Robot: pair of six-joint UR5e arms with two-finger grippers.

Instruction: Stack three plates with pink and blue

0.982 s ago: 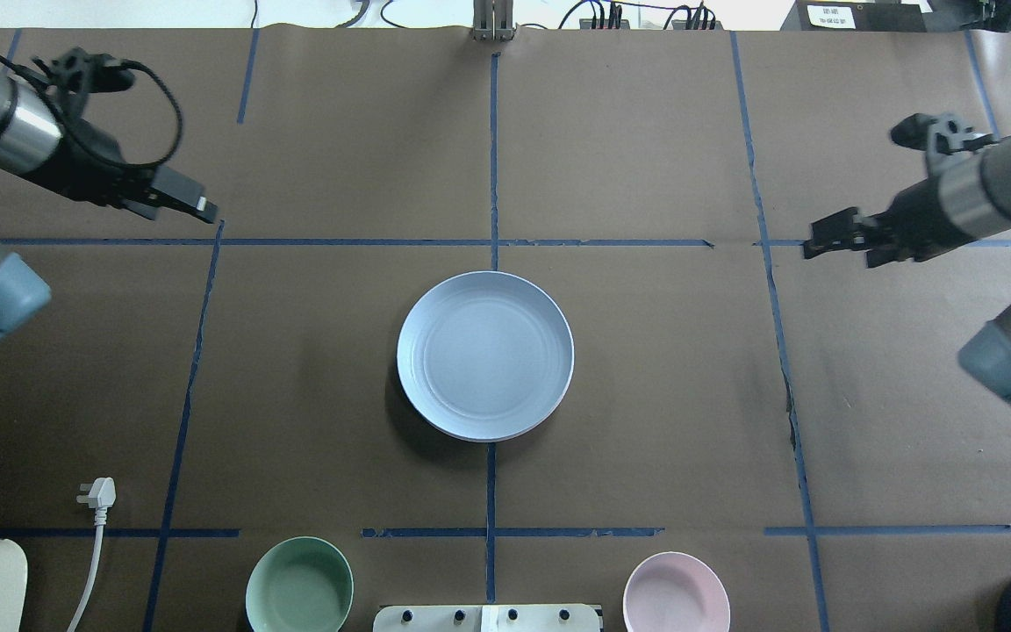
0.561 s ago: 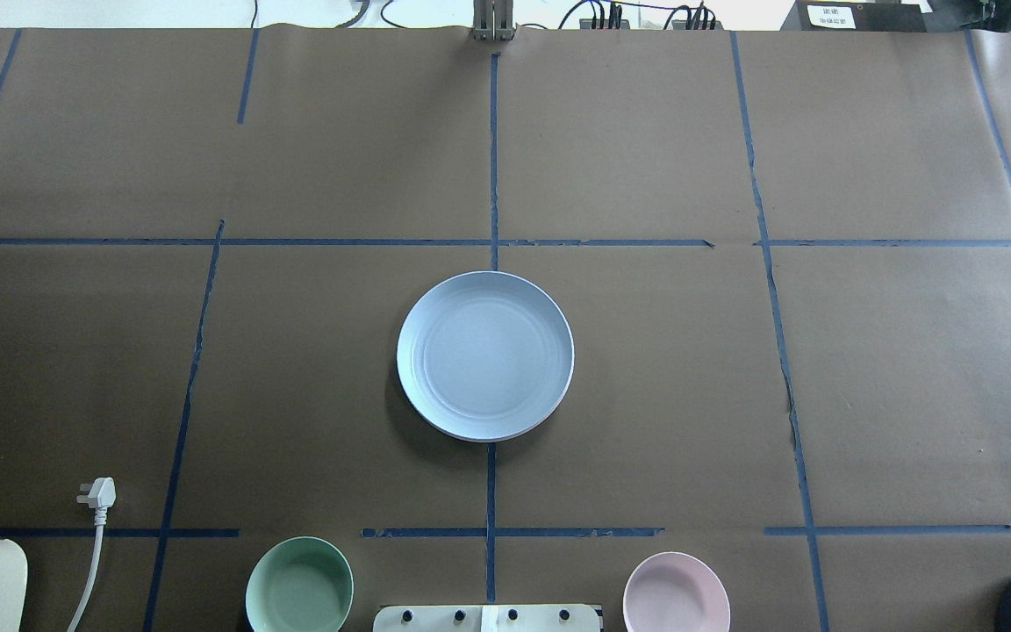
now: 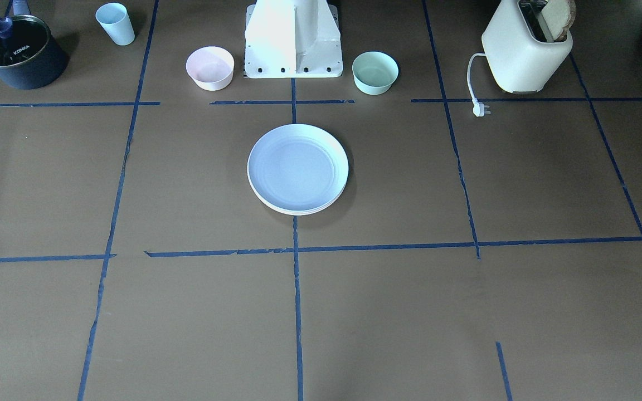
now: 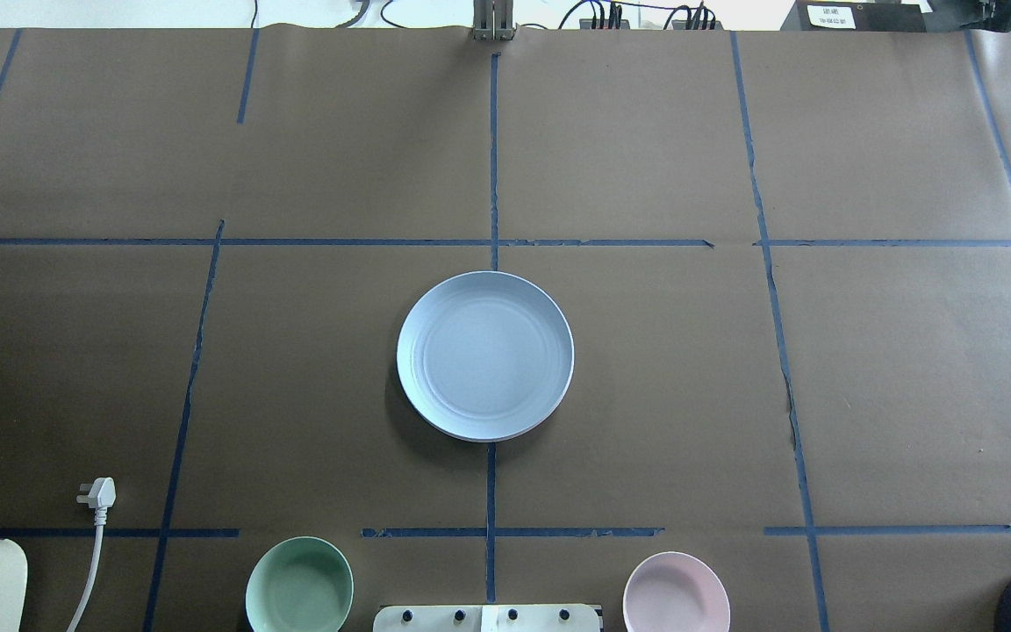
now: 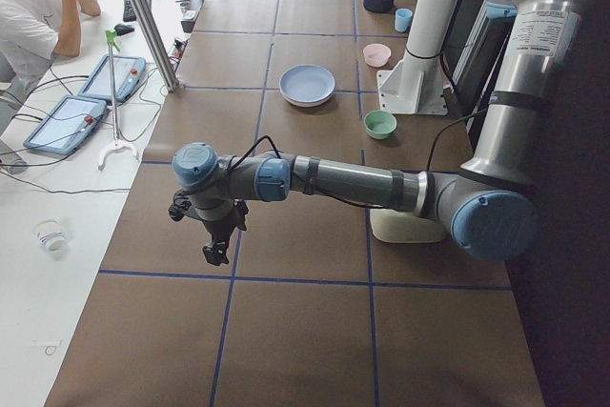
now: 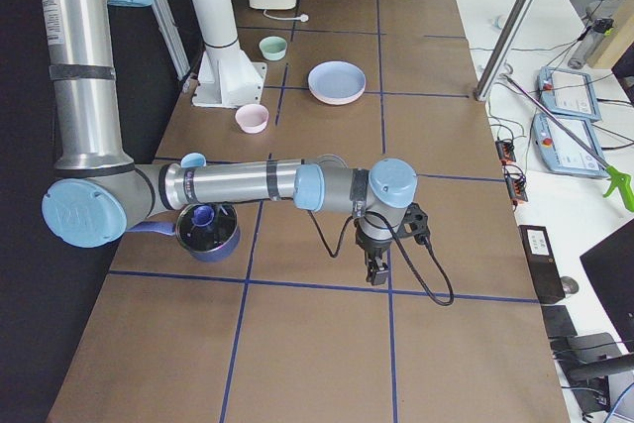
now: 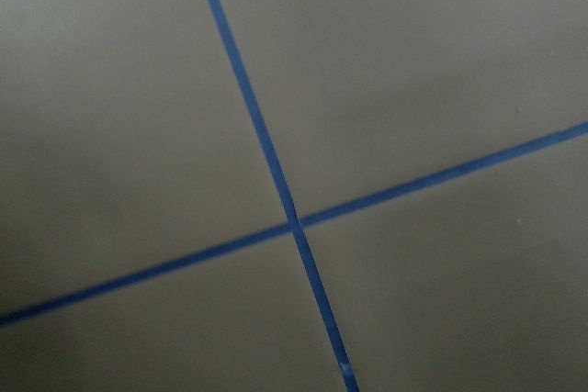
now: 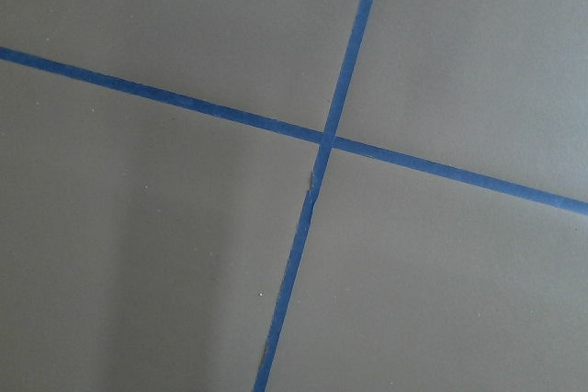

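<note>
A stack of plates stands at the table's middle with the light blue plate (image 4: 485,355) on top; it also shows in the front view (image 3: 297,167). A cream rim (image 3: 298,212) shows under it. The pink plate is hidden in the stack. Neither gripper shows in the overhead or front view. My left gripper (image 5: 217,253) hangs high over bare paper far from the stack, at the table's left end. My right gripper (image 6: 377,274) hangs likewise at the right end. Both are open. Both wrist views show only paper and blue tape.
A mint bowl (image 4: 299,585) and a small pink bowl (image 4: 676,592) flank the robot's base (image 3: 293,39). A toaster (image 3: 526,47) with its loose plug (image 4: 98,493), a dark pot (image 3: 19,53) and a blue cup (image 3: 115,23) stand along the near edge.
Both arms, at the overhead view's sides one second ago, have drawn out of that view. The plate stack has not moved.
</note>
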